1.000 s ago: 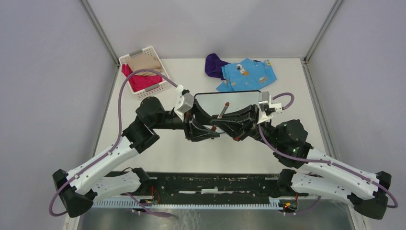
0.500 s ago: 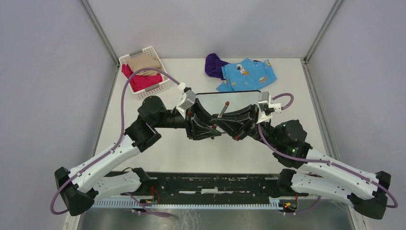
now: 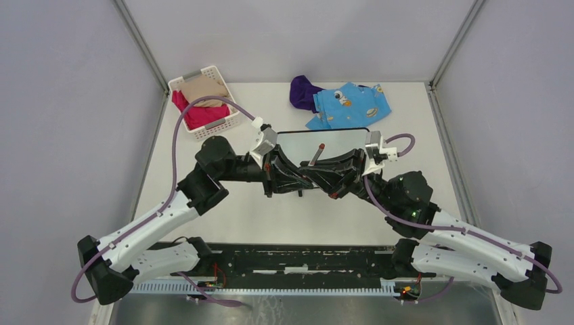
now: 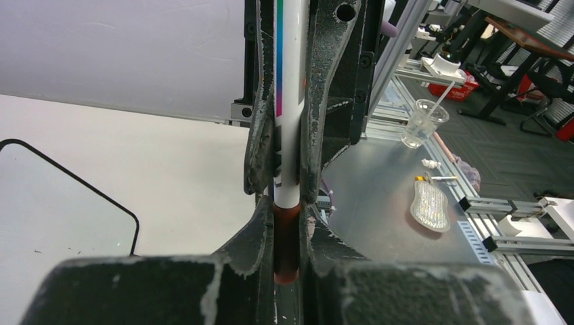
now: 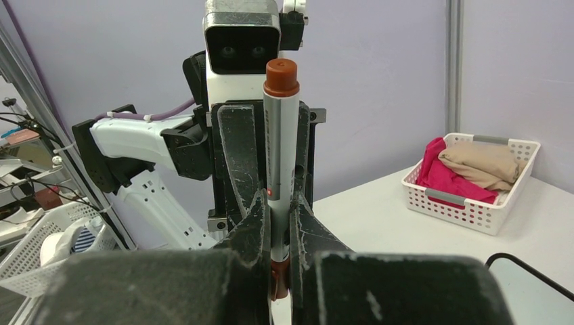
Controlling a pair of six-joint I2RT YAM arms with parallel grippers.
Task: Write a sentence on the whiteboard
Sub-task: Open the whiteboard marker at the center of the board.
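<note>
The whiteboard lies flat on the table, right under both grippers. The arms hide most of its face. Only the far strip shows past the fingers in the top view. In the left wrist view one rounded, black-framed corner lies down and to the left of that gripper's fingers. In the right wrist view another corner shows low and to the right of the right gripper's fingers.

Above the board the two grippers meet tip to tip, with the marker between them. The right gripper is clamped on the white barrel, its fingers pressed to both sides. One brown end of the marker stands clear above those fingers. The left gripper is closed on the other brown end, and both of its fingers touch that end. In the left wrist view the right gripper's fingers hold the barrel just past the left fingertips.

Well beyond the left gripper, toward the far left corner of the table, a white basket holds red and tan cloth. Beyond the right gripper, past the board's far edge, lie a blue printed cloth and a purple cloth, touching each other.
</note>
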